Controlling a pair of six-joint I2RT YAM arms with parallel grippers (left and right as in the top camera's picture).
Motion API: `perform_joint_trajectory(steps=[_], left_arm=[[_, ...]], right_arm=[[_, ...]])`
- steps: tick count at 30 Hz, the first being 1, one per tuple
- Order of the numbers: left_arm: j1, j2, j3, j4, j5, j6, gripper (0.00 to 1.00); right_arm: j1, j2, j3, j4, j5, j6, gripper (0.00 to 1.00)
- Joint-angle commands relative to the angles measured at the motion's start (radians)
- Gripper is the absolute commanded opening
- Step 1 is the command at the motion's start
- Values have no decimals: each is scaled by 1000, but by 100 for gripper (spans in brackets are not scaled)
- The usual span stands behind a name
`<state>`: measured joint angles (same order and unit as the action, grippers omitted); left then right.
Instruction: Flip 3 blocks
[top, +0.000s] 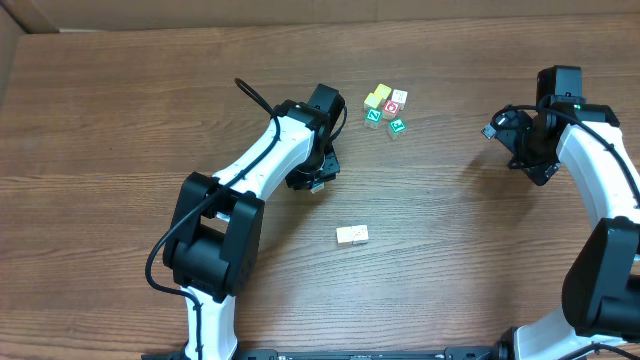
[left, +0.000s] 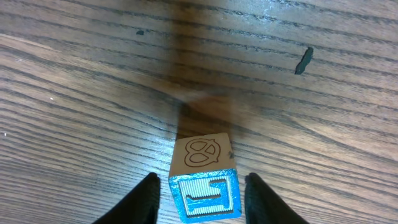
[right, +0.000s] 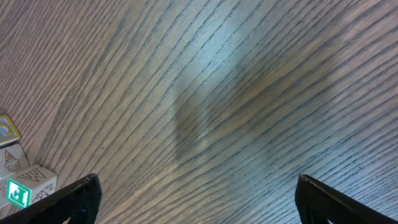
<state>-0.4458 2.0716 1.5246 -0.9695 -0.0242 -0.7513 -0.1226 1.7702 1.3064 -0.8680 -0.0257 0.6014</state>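
The left claw (left: 203, 188) stands part open around the blue-framed block (left: 200, 154) near the table's middle, with thin gaps on both sides, so nothing is gripped. Flipping this block looks like the step in hand; next it needs a square pinch, then a roll. Two pale blocks (top: 352, 235) sit touching toward the near edge. The right claw (right: 199, 202) is wide open and empty.

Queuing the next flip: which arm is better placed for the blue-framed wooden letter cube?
Left. The left fingers flank the blue-framed wooden letter cube on both sides; the right fingers hang open, far across the wooden table.
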Motion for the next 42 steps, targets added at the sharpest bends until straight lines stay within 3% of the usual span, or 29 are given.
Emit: perform_joint_trajectory(steps=[1, 7, 12, 26, 30, 35, 42], left_arm=[[-13, 2, -16, -2, -20, -13, 32], [-13, 2, -16, -10, -20, -13, 33], [-8, 0, -11, -25, 0, -2, 27], [20, -91, 83, -223, 21, 128, 38], [20, -115, 82, -224, -32, 146, 42], [20, -109, 51, -177, -112, 145, 33], [28, -97, 6, -70, -121, 146, 4]], right_arm=[[1, -6, 10, 2, 5, -7, 100], [1, -6, 10, 2, 5, -7, 100], [1, -6, 10, 2, 5, -7, 100], [1, -6, 10, 2, 5, -7, 100], [1, -6, 10, 2, 5, -7, 100], [1, -6, 10, 2, 5, -7, 100], [1, -6, 10, 2, 5, -7, 100]])
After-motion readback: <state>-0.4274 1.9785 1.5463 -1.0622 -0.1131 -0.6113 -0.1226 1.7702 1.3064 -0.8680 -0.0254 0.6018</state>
